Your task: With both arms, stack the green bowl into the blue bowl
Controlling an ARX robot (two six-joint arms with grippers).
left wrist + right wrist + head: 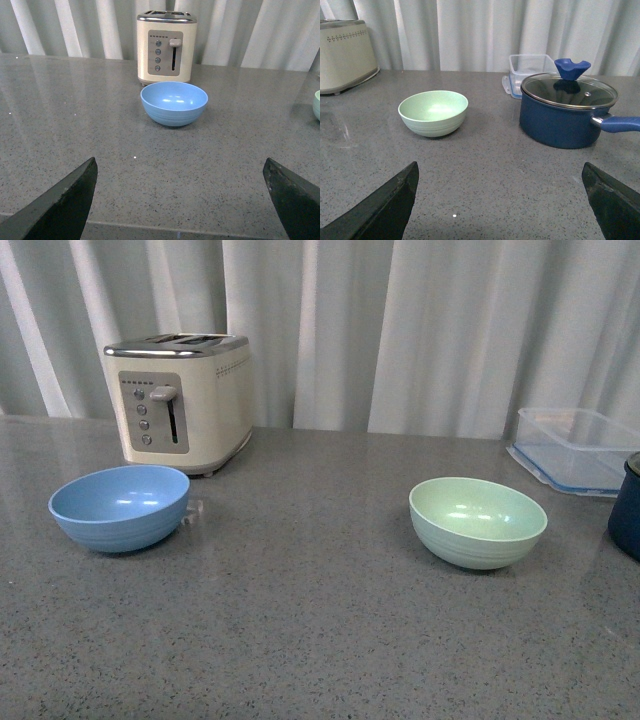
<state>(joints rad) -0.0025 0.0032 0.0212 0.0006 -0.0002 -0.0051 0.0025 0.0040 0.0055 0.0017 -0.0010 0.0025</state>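
Observation:
The blue bowl [120, 506] sits empty on the grey countertop at the left, in front of the toaster. It also shows in the left wrist view [174, 103]. The green bowl [477, 521] sits empty at the right, and shows in the right wrist view [433, 113]. The two bowls stand far apart. My left gripper [180, 200] is open and empty, well short of the blue bowl. My right gripper [500, 200] is open and empty, well short of the green bowl. Neither arm shows in the front view.
A cream toaster [182, 400] stands behind the blue bowl. A clear plastic container [575, 449] sits at the back right. A dark navy pot [567, 112] with a glass lid stands right of the green bowl. White curtains hang behind the counter.

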